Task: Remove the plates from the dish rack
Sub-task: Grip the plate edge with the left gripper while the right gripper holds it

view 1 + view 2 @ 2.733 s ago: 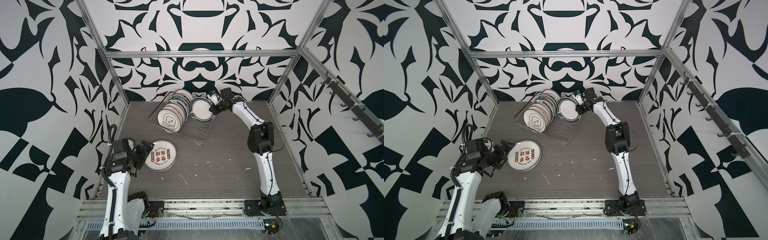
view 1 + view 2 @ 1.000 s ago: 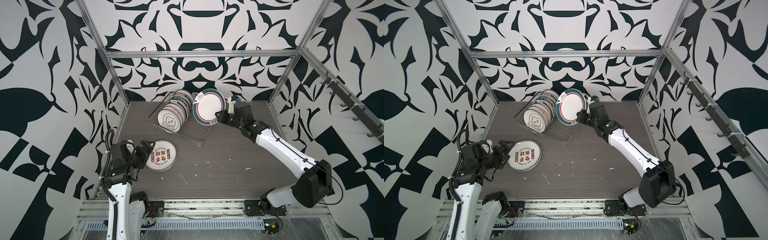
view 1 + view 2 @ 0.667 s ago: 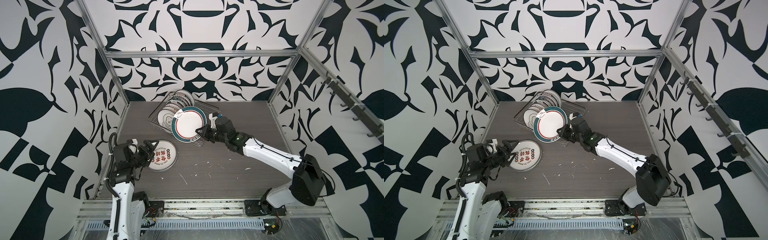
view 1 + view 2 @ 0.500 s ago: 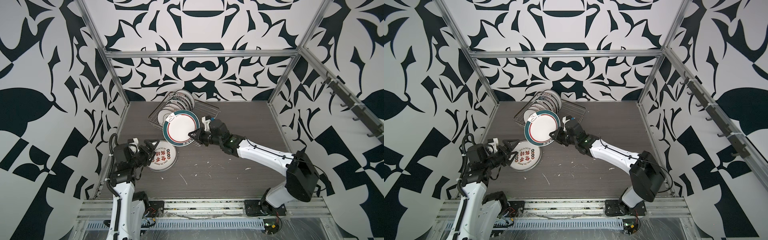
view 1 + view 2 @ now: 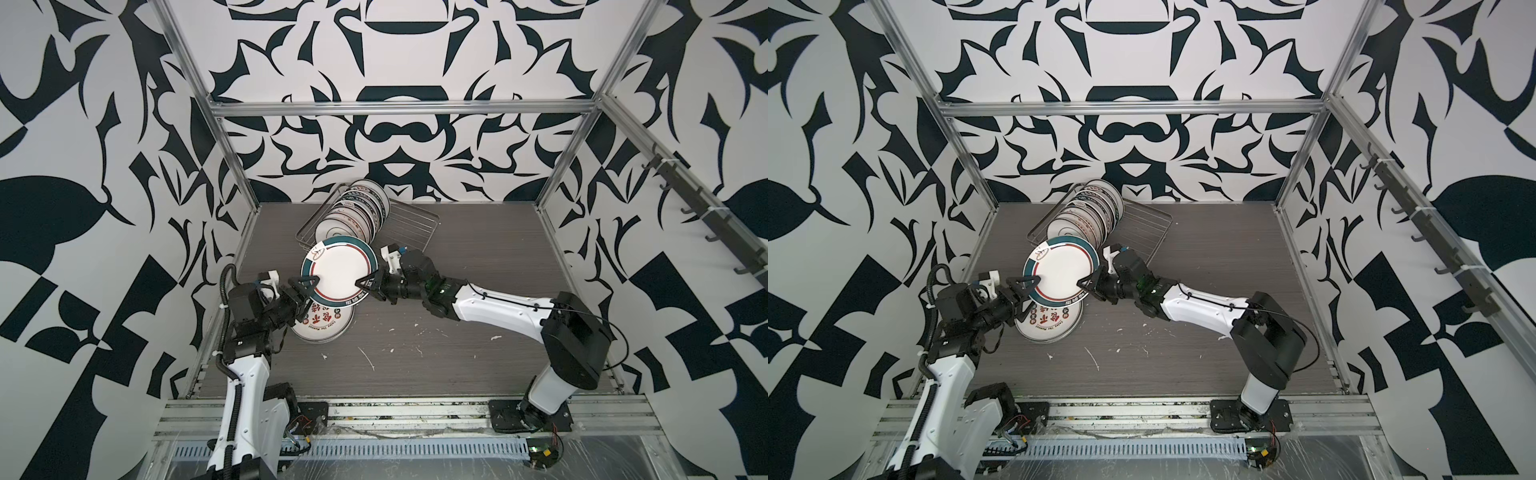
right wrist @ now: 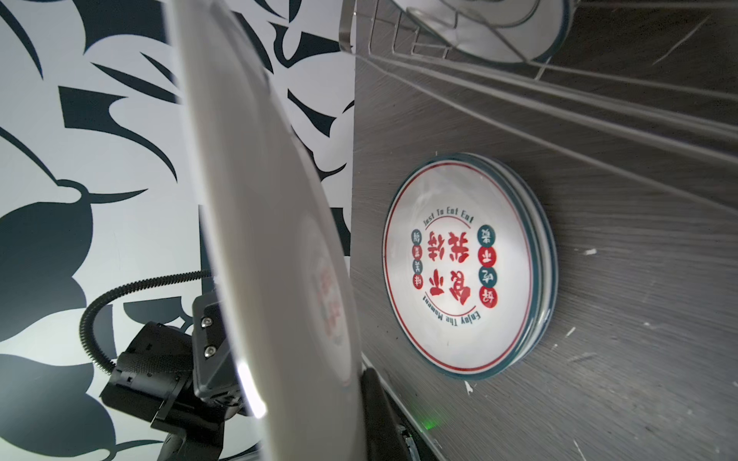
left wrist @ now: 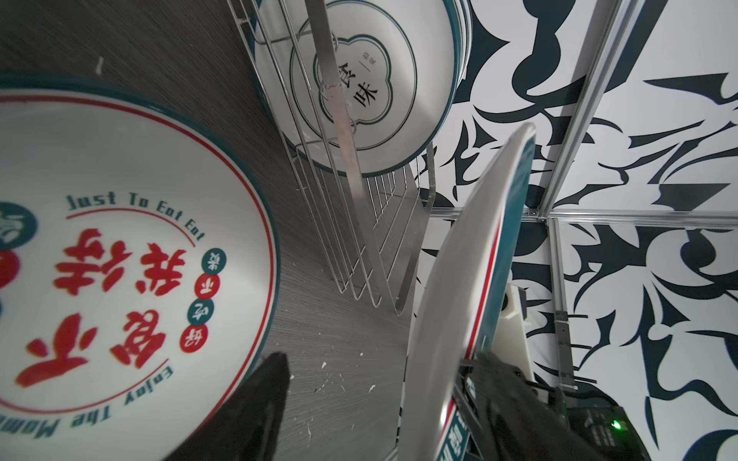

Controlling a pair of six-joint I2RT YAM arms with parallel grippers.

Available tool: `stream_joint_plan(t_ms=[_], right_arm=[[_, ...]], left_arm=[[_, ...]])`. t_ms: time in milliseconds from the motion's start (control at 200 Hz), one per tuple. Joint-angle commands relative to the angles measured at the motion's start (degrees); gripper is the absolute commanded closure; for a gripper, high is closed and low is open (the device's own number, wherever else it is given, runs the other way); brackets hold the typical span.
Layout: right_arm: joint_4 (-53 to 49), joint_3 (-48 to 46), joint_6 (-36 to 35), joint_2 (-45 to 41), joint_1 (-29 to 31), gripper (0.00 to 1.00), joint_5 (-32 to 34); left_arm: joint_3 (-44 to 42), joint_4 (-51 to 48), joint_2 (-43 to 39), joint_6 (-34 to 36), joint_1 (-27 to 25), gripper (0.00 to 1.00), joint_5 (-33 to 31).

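Note:
A large white plate (image 5: 339, 272) (image 5: 1061, 270) with a teal and red rim hangs tilted above a flat stack of plates (image 5: 322, 324) (image 5: 1048, 322) printed with red characters. My right gripper (image 5: 365, 284) (image 5: 1086, 284) is shut on its right rim. My left gripper (image 5: 305, 286) (image 5: 1025, 286) straddles the opposite rim, open. In the left wrist view the held plate (image 7: 459, 279) stands edge-on against one finger, with a gap to the other. The dish rack (image 5: 409, 226) (image 5: 1142, 228) behind holds several upright plates (image 5: 353, 214) at its left end.
The rack's right half shows bare wire grid. White crumbs (image 5: 368, 357) dot the grey table to the right of the stack. Patterned walls and an aluminium frame (image 5: 232, 158) close in the left, back and right sides.
My right arm has carried the plate from above the rack forward and left, over the stack. My left gripper has risen to its rim and its jaws have narrowed.

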Motion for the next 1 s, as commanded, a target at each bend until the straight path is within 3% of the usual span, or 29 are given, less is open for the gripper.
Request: stream_joint_plan(t_ms=[0, 275, 555, 755, 995], right_arm=[[8.7, 1.9, 1.7, 0.2, 0.7, 0.99, -2.9], [9.6, 3.6, 1.9, 2.4, 1.5, 0.92, -4.4], [8.2, 5.8, 0.6, 3.7, 1.5, 0.66, -5.9], [-5.4, 11.5, -8.2, 3.5, 1.2, 0.53, -5.2], [-42.9, 28.8, -35.2, 4.6, -0.9, 0.44, 10.7]], left_arm=[[-0.7, 3.2, -0.1, -0.6, -0.3, 0.35, 1.3], [-1.2, 2.8, -0.5, -0.7, -0.3, 0.71, 2.6], [-0.5, -0.4, -2.1, 0.0, -0.2, 1.00, 2.9], [4.1, -9.0, -2.2, 2.4, -0.1, 1.00, 0.8], [15.0, -29.0, -2.3, 5.9, -0.1, 1.00, -4.9]])
